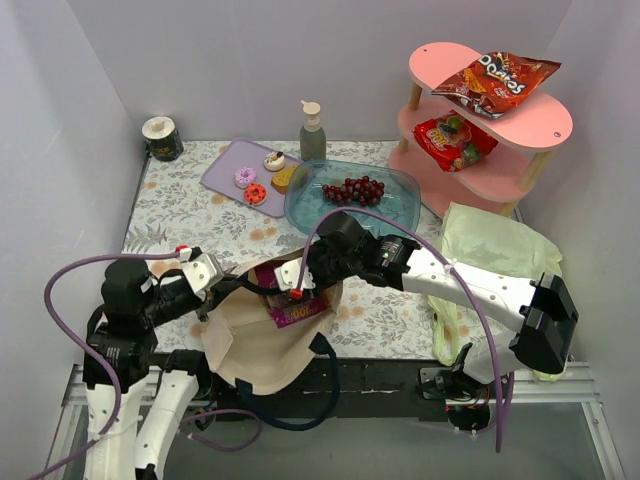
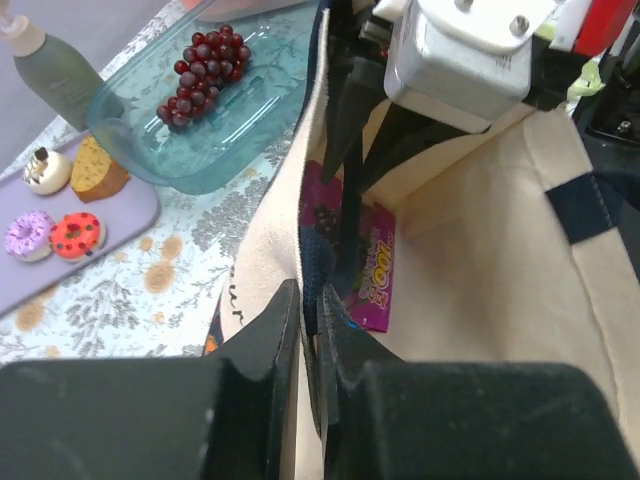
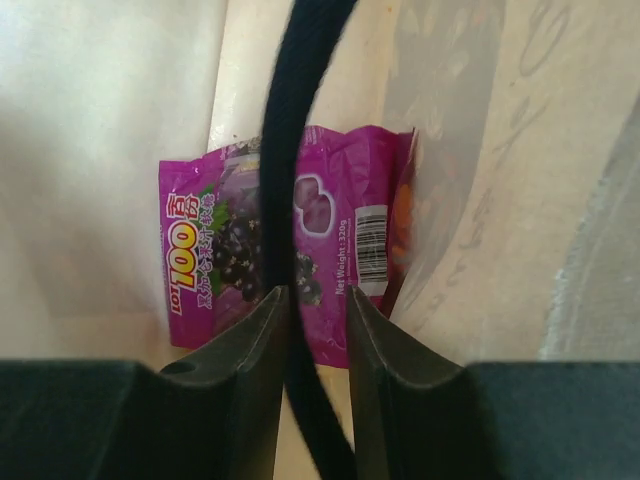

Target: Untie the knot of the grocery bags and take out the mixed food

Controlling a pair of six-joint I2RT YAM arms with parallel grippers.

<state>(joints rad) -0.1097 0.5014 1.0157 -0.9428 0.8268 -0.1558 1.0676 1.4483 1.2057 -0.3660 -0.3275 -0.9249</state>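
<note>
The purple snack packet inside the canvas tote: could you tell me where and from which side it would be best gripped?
Grip the purple snack packet by its upper edge, coming straight down through the mouth of the canvas tote. It seems to lean upright against the inner wall, so that thin edge suits the jaws. The dark handle strap crosses in front, so I would approach beside it.

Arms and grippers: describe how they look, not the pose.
Both arms have white link shells with black joint housings. A purple cable loops along each. The left gripper and right gripper have white bodies with small red markers. Wrist views show matte black, wedge-shaped fingers.
</note>
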